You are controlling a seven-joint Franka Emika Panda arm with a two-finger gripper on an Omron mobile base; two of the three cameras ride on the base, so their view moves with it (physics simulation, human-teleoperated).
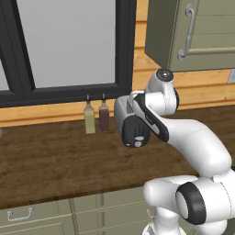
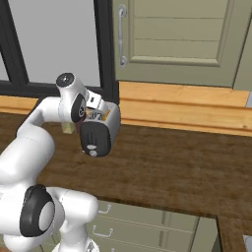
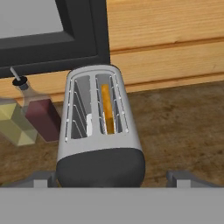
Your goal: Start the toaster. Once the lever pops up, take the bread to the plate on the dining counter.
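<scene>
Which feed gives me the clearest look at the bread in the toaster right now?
The hand view: it looks down into the toaster, where the bread stands on edge in the right-hand slot. The right base view shows only a sliver of tan at the toaster's top beside the arm. In the left base view the arm covers the toaster's upper right part, hiding the slots.

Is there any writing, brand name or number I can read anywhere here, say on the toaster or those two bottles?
None can be read.
The toaster: plain silver body and dark end panel, no lettering; the knob in the right base view shows no marks.
The yellowish bottle and the dark red bottle: no labels.
The cabinet door and the window frame: no signs.
</scene>
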